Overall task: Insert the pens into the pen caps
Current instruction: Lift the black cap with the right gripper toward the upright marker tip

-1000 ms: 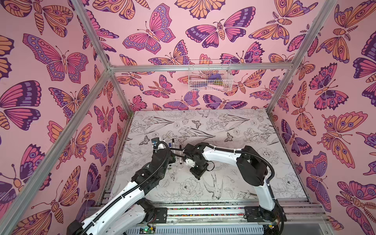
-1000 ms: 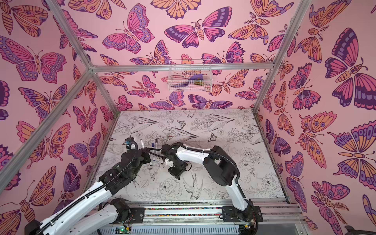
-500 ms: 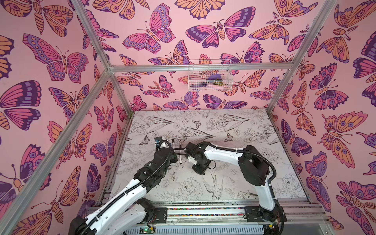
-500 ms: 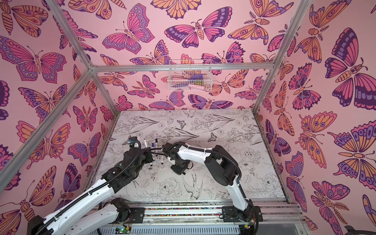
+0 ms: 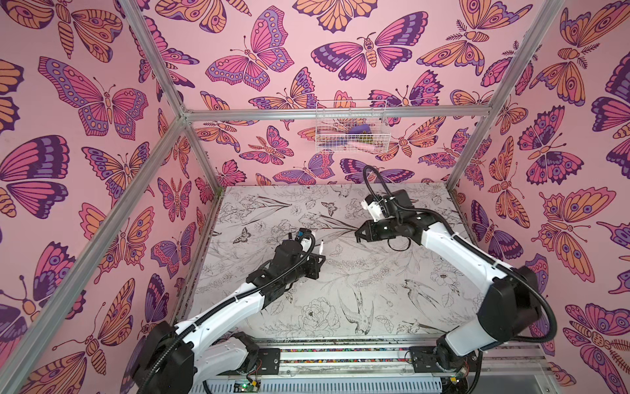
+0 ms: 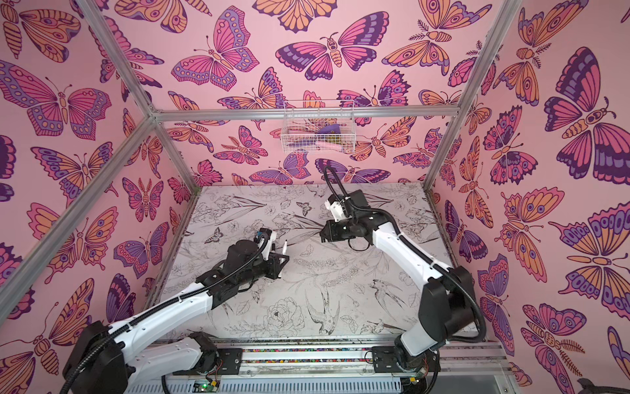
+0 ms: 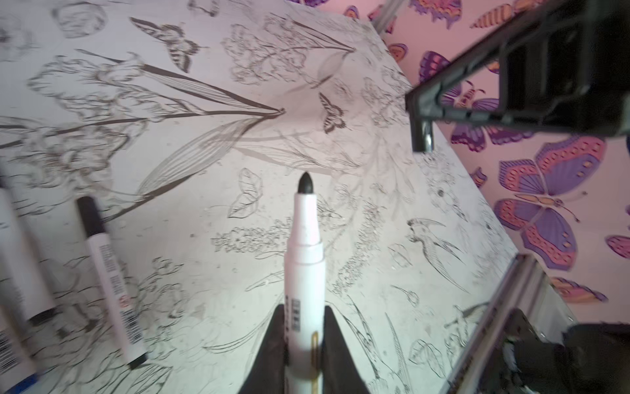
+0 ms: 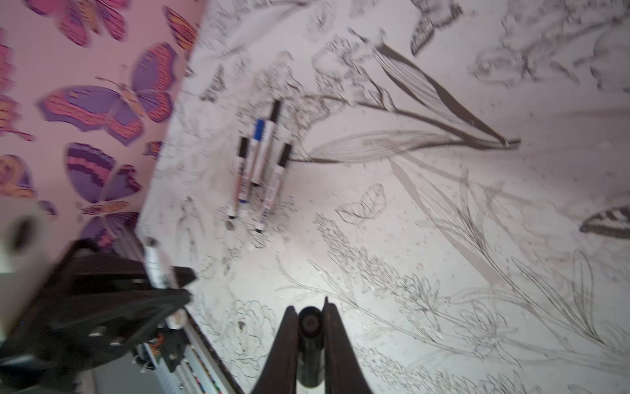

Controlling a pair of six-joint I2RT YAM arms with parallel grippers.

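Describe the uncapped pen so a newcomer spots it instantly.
On the floral-print table, find the left gripper. The pen clamped in it sticks out past the jaws. Unlike the four capped pens lying together on the table, its black tip is bare.

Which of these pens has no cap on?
The pen in the left gripper: its black tip is bare. The four pens lying together on the table all wear caps, three black, one blue.
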